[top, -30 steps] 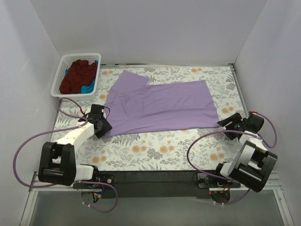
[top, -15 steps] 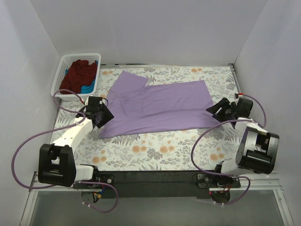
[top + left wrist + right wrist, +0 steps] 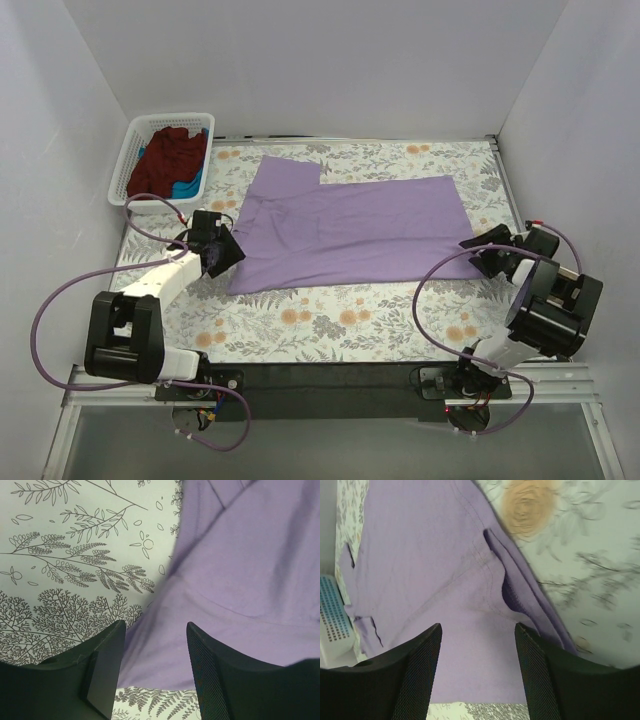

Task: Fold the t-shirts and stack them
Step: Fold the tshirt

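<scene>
- shirt [image 3: 350, 232] spread on table: plain light lavender-purple, no print; seams and folds read a shade darker in the wrist views.
- table cover [image 3: 330, 320]: off-white ground, grey fern and leaf sprigs, orange-tan blossoms.
- basket [image 3: 122, 168]: white lattice plastic.
- in basket: dark maroon-red cloth [image 3: 165, 162], plain; bright blue cloth [image 3: 188, 186] showing at its edge, plain.
- left gripper [image 3: 155, 626], right gripper [image 3: 477, 627]: black fingers, fine mesh texture on inner pads.
- arms [image 3: 150, 285]: white links, black joints.
- cables [image 3: 415, 305]: purple.
- walls [image 3: 330, 70]: plain pale grey-white.
</scene>
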